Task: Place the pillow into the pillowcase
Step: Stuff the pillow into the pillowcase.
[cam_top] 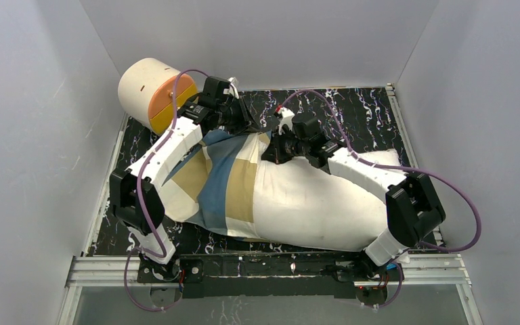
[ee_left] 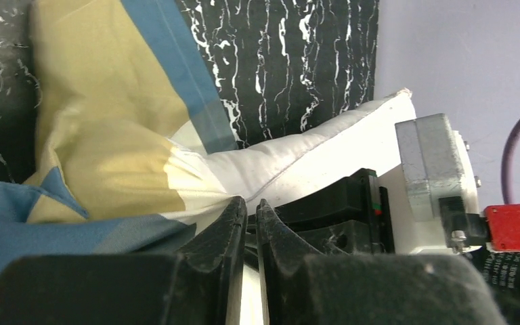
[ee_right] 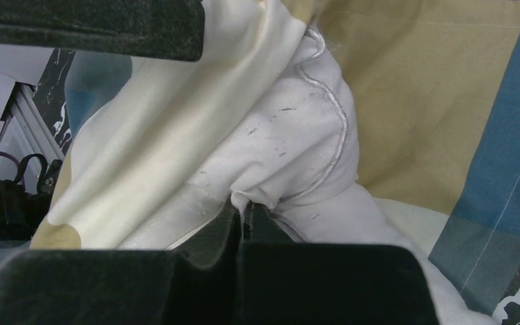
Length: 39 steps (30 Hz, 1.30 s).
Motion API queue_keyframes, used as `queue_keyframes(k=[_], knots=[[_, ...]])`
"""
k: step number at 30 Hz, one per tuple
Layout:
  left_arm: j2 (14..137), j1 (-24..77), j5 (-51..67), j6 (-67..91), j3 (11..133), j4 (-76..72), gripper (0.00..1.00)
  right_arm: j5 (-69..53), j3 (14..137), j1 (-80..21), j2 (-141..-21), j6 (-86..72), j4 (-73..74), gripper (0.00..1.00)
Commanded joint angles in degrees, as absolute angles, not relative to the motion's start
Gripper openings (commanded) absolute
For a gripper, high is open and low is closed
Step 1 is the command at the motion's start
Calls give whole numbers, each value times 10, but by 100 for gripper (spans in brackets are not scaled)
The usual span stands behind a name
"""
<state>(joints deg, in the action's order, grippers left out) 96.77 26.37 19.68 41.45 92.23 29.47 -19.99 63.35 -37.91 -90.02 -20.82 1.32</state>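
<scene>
Two grippers work the pillowcase (cam_top: 227, 183) mouth, centre frame. The left gripper (ee_left: 247, 203) is nearly closed, pinching its cream edge. The right gripper (ee_right: 242, 206) is clamped tight on the pillow (cam_top: 325, 203) at its white corner seam. The pillow lies half inside, its bare right end near the right edge of the table (cam_top: 352, 115). Open tabletop upper right; a cylinder (cam_top: 150, 91) crowds upper left.

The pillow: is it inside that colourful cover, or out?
Partly in. The pillowcase covers only one end; most of the white pillow lies bare.
</scene>
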Motion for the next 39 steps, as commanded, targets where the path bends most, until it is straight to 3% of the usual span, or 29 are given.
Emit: queue_keyframes(k=[1, 7, 11, 15, 22, 39], knots=[[955, 273, 260, 441, 929, 184, 10, -240, 644, -410, -925, -217, 29, 1], [956, 274, 144, 319, 1002, 345, 12, -232, 641, -410, -924, -226, 16, 1], [951, 283, -36, 250, 1057, 456, 27, -231, 638, -410, -915, -234, 12, 1], [947, 303, -163, 240, 1091, 507, 33, -224, 637, -410, -908, -234, 12, 1], [973, 328, -60, 255, 1094, 515, 27, -212, 637, -410, -901, -236, 12, 1], [1013, 345, -126, 258, 948, 511, 36, -208, 640, -410, -897, -241, 10, 1]])
